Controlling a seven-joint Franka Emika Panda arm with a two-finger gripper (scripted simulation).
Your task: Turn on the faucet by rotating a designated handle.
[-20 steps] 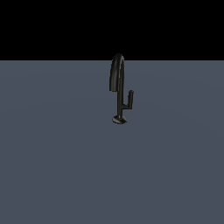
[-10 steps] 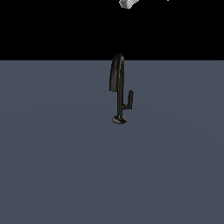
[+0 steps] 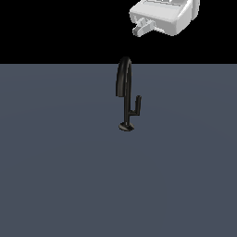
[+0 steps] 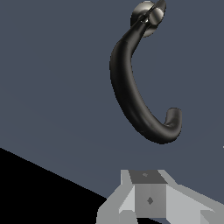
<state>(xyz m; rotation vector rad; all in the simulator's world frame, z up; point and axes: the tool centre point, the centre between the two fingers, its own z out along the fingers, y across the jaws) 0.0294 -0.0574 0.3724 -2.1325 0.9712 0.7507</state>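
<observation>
The gripper (image 3: 141, 28) hangs high above the faucet (image 3: 125, 95), apart from it and from the handle (image 3: 136, 105). I cannot tell how far its jaws are open; it holds nothing.

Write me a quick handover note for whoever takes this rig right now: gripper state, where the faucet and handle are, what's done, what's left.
Gripper: high above the faucet, holding nothing; open or shut cannot be told.
Faucet: upright on the grey surface, round base down.
Handle: short lever off the stem, on the exterior view's right, untouched.
Done: the arm is over the faucet.
Left: descend, engage the handle rather than the arched spout, rotate it.
</observation>
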